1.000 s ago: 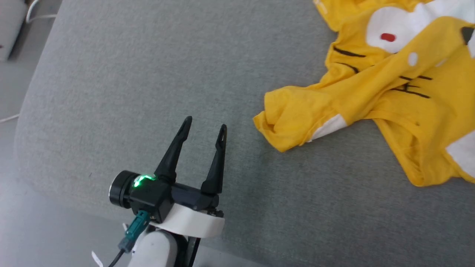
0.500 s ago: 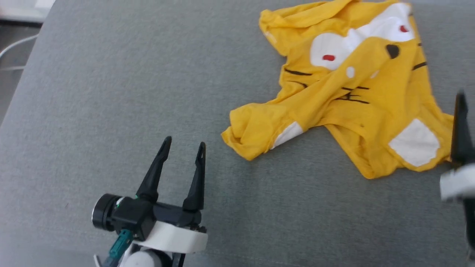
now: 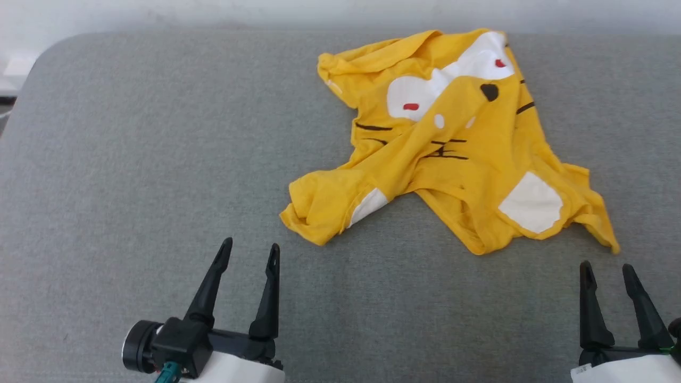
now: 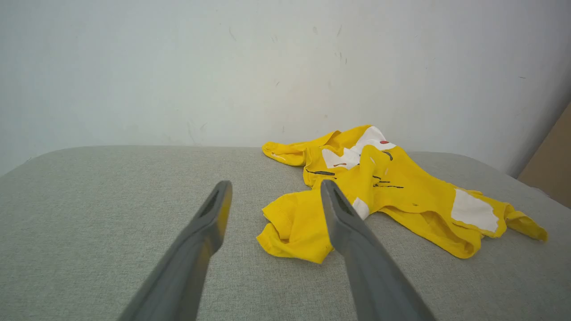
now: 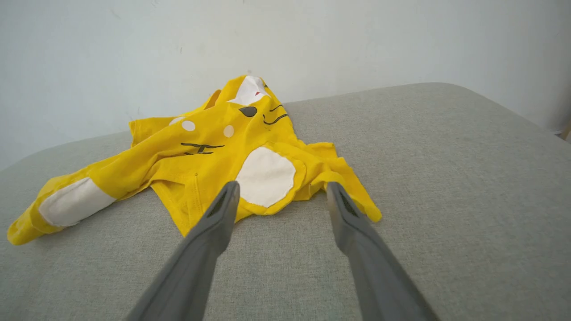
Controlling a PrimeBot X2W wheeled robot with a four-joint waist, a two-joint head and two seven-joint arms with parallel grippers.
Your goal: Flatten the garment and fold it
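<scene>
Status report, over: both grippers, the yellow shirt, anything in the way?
Left gripper open, empty, short of the shirt. Right gripper open, empty. Yellow T-shirt crumpled on grey surface, not yet flattened. Nothing seen between grippers and shirt.

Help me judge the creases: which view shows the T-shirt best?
The head view: it looks down on the T-shirt, showing its whole crumpled outline on the grey surface. Both wrist views see it low and foreshortened, partly behind gripper fingers.

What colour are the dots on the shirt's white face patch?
Red; the garment shows them best in the head view.
</scene>
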